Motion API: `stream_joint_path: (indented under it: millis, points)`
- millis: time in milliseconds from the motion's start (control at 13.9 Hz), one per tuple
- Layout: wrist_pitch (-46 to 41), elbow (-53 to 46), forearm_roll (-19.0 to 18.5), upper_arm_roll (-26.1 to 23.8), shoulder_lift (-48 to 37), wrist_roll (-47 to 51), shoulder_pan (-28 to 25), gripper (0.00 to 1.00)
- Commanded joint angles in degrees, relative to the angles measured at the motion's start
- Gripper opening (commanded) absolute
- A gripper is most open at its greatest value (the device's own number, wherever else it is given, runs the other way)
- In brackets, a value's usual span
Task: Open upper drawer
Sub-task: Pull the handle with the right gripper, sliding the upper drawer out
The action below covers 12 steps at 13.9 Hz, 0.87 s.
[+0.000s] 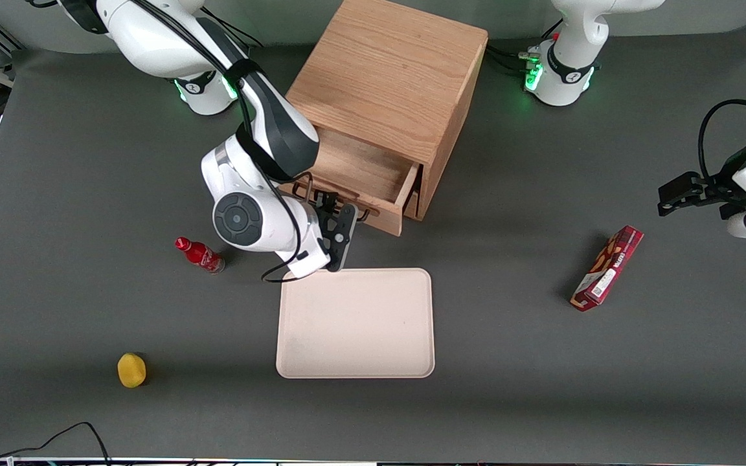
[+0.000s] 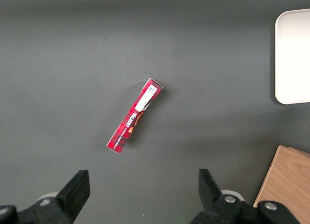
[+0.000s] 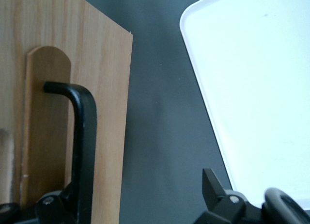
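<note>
While the upper drawer stands open, the hand hangs spread beside its handle.

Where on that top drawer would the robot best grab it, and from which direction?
On the black wire handle of the upper drawer, coming in from in front of the drawer. The bar stands proud of the wood, leaving room for a finger to slip under it. The gripper is there, its jaws open.

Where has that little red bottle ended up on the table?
In the front view the red bottle stands on the grey table toward the working arm's end, beside the gripper, which hangs at the upper drawer, and farther from the camera than the yellow fruit.
</note>
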<state>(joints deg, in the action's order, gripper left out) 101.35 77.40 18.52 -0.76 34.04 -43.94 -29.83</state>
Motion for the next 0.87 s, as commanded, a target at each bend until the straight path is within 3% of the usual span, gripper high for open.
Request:
stream_joint_path:
  millis: [0,794]
  points:
    - [-0.63,-4.44,-1.55,0.14,2.61,-1.06,1.00,1.00]
    - [-0.63,-10.77,-5.24,0.14,6.74,-1.15,3.46,1.00]
